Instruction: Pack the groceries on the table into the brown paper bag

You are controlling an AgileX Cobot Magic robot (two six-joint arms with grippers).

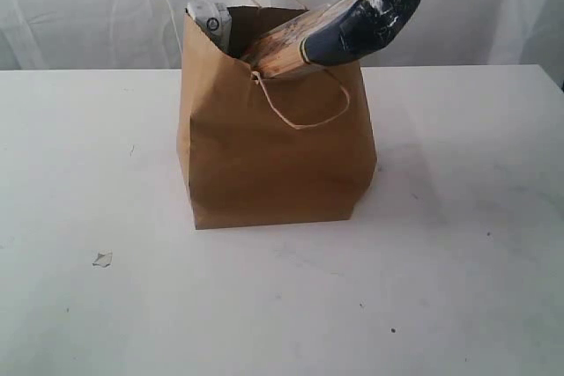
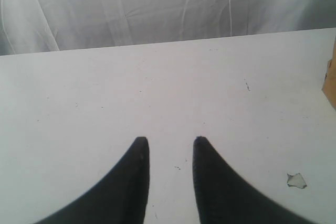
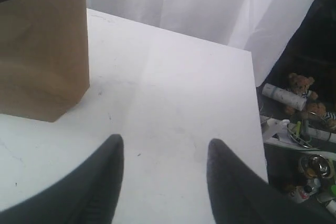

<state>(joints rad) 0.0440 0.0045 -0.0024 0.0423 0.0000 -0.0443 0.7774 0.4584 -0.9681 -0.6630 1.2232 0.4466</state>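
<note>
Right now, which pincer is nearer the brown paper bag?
Right, most likely. The right pincer sits close beside the brown paper bag, which looms large in its view; the left pincer stands farther off, catching only a sliver.

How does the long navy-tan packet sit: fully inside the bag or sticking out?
Sticking out. The long navy-tan packet leans tilted, tan end inside the brown paper bag, navy end projecting above its rim.

The walls of the brown paper bag (image 1: 273, 160) hide the lower end of the long navy-tan packet (image 1: 357, 24) and most of a grey-white item (image 1: 210, 20) at the rim, and picture edges cut the bag off in both wrist views.
</note>
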